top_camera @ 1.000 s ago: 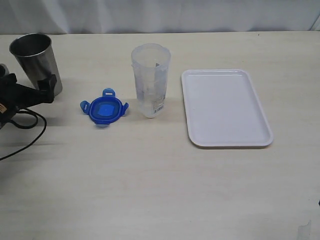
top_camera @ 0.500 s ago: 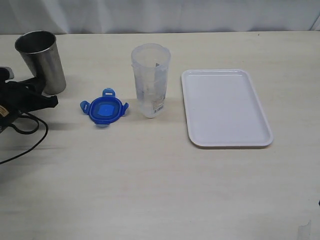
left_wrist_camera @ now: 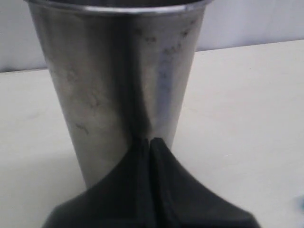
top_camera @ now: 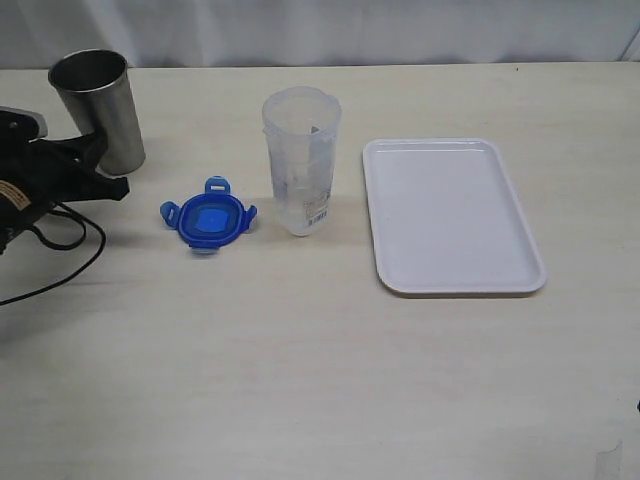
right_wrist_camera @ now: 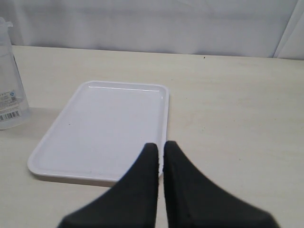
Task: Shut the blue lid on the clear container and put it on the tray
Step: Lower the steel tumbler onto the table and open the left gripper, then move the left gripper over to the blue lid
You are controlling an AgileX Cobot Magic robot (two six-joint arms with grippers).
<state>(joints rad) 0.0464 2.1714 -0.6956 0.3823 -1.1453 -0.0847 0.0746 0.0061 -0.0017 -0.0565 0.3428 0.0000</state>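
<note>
Blue lid (top_camera: 208, 217): flat on table (top_camera: 300, 380), near clear container (top_camera: 300, 165).
Container: upright, open-topped, between lid and tray (top_camera: 450, 215), touching neither.
Left gripper (left_wrist_camera: 149, 142): jaws pressed together, empty, beside steel cup (top_camera: 98, 105).
Right gripper (right_wrist_camera: 160, 146): jaws together, empty, by tray's edge.

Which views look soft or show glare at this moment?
Left wrist view: the steel cup fills much of the frame, slightly soft, with a pale reflection streak; the left gripper is blurred. Right wrist view: tray fairly sharp, right gripper blurred. Exterior view: even light, faint shadows, no strong glare.
</note>
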